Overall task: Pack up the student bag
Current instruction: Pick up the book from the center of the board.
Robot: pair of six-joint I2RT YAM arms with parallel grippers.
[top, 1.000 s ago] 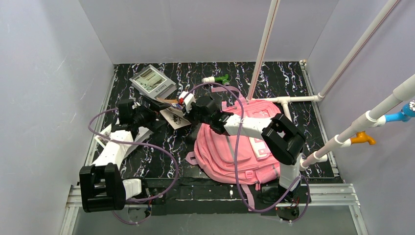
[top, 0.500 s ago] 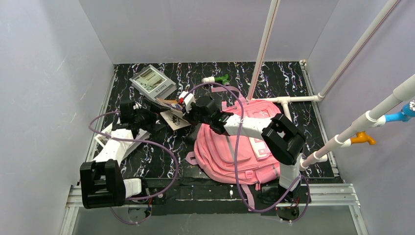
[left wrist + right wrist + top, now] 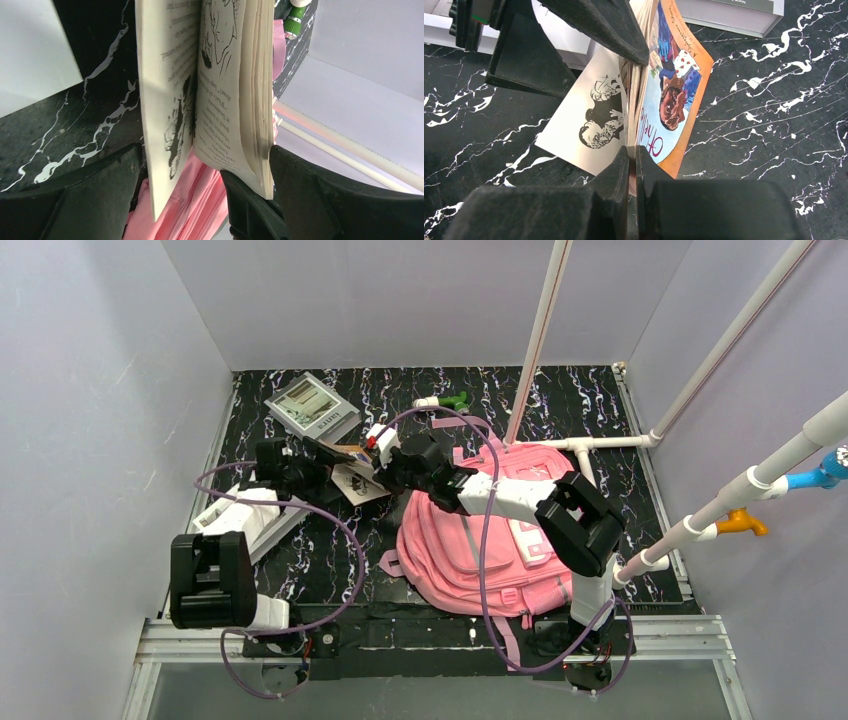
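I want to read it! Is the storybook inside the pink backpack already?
No, the storybook is outside, beside the pink backpack, pinched by the right fingers.

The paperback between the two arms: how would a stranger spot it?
Start at the big pink backpack; just off its far-left corner, the right end effector pinches a thin paperback over the black marbled table. Unlike the grey box behind it, it has an orange cover with a colourful drawing and black-and-white illustrated pages fanning open.
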